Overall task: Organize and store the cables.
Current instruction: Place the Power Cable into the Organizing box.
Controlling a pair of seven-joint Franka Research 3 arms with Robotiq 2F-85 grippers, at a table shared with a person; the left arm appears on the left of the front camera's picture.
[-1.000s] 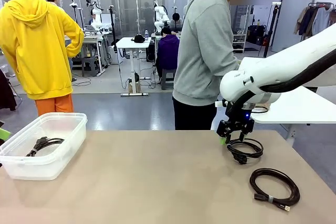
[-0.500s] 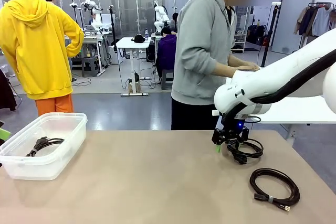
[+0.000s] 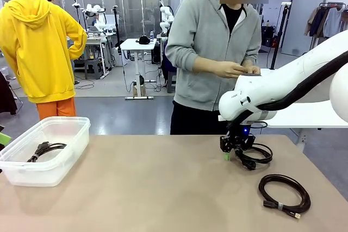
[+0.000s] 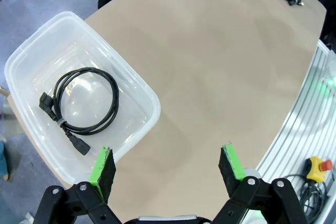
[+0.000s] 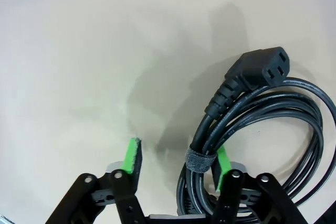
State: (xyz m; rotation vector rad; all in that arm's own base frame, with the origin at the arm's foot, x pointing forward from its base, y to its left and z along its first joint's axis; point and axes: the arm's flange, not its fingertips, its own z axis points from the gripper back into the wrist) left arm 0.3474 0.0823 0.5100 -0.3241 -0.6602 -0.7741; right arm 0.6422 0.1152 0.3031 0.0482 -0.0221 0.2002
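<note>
I'm straddling the coiled cable (image 5: 247,103) w/ my R fingers (image 5: 132,162) by its tie (image 5: 200,158), far right on the counter (image 5: 79,51). They're apart, not clamping yet. Best to centre the bundle and squeeze all strands together. L fingers (image 4: 103,163) are hovering wide apart beside the bin (image 4: 149,103).

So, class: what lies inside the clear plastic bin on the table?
One coiled black cable, tie-bound, with plugs at both ends, lies flat on the floor of the bin. Nothing else shows inside. A finger of the left pincer hides a small bit of the bin's near corner.
</note>
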